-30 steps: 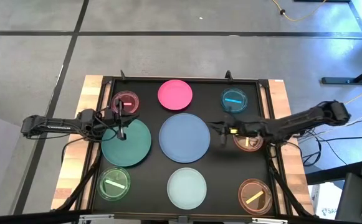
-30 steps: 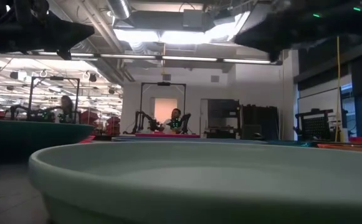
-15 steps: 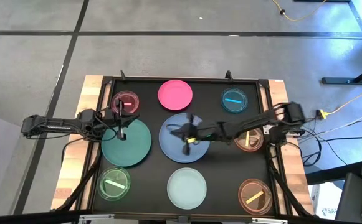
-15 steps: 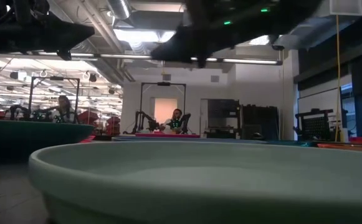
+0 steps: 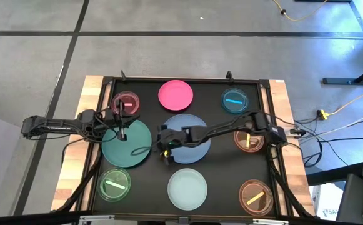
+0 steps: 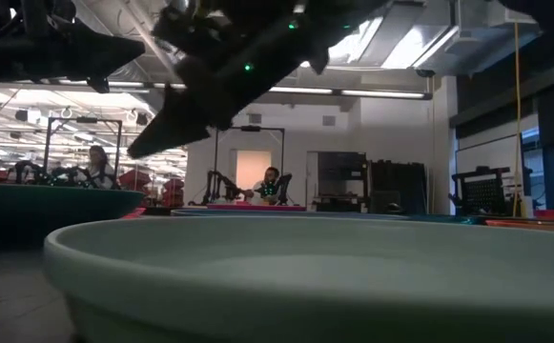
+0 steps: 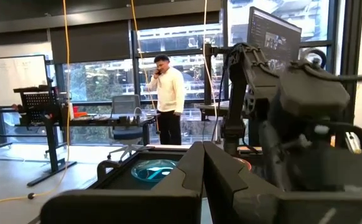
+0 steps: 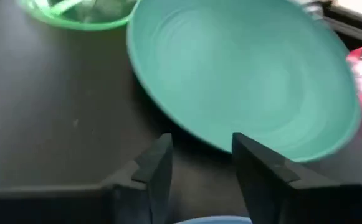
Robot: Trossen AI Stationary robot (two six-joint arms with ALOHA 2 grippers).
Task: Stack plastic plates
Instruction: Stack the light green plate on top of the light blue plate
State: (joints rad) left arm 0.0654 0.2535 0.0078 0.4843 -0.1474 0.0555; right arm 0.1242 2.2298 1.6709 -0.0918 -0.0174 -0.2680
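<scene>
On the black tray lie a pink plate [image 5: 175, 94], a blue-grey plate [image 5: 193, 128], a dark green plate [image 5: 131, 149] and a pale mint plate [image 5: 187, 189]. My right gripper [image 5: 166, 152] is open. It hangs between the blue-grey plate's left rim and the dark green plate [image 8: 243, 74], fingers pointing at the green one and nothing between them. My left gripper [image 5: 121, 132] is shut and stands over the dark green plate's far left part. In the low view that arm is well above the table.
Small translucent dishes stand around the plates: pink [image 5: 125, 102], blue [image 5: 235, 100], two orange [image 5: 250, 140] [image 5: 255, 195] and green [image 5: 114, 184]. The tray's raised rim [image 5: 181, 79] frames everything. A person [image 7: 168, 93] stands in the room beyond the table.
My right gripper has swept from near the orange dish toward the table's left edge. It crossed over the blue-grey plate to that plate's left rim, dropping lower with its fingers slanting down. No plate has moved.
</scene>
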